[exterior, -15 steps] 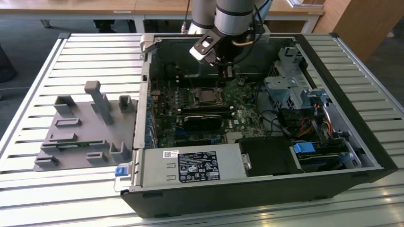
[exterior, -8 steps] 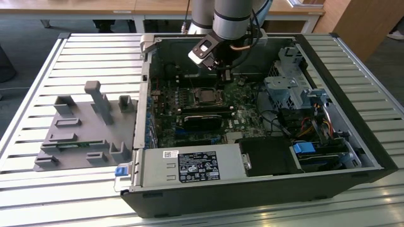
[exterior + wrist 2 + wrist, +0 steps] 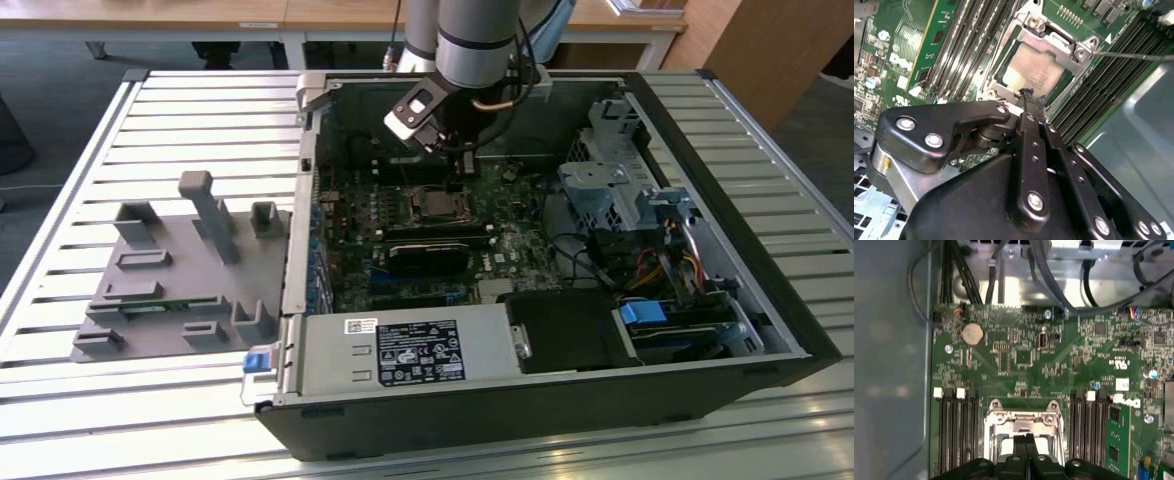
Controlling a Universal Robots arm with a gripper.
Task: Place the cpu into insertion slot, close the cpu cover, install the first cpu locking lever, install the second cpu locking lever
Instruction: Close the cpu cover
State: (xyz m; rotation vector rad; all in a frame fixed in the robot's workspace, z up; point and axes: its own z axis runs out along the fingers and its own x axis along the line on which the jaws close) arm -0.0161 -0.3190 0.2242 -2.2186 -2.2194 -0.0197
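On your slatted metal table [image 3: 80, 150], a grey moulded plastic fixture [image 3: 174, 280] with upright posts sits toward the edge at the exterior view's left. Beside it, an open black computer case [image 3: 534, 410] takes up the middle of the table and reaches toward the opposite edge. Inside the case lies a green motherboard [image 3: 1024, 355] carrying a round silver coin cell [image 3: 973, 333] and long black ribbed memory slots [image 3: 969, 45]. Your tool [image 3: 1029, 96] hangs over the socket with its two black bolted fingers clenched flat against each other and nothing between them. The cpu [image 3: 1034, 75] lies flat in the socket, its plain, faintly glossy silver-grey top facing up at the tool. It is square, so it has no long axis, and its edges run in line with the memory slots. The cpu cover [image 3: 1051, 37], a thin silvery stamped frame, lies down around it, the chip showing through its square window. A thin silvery rod [image 3: 1134, 56] runs out from one corner of the socket.
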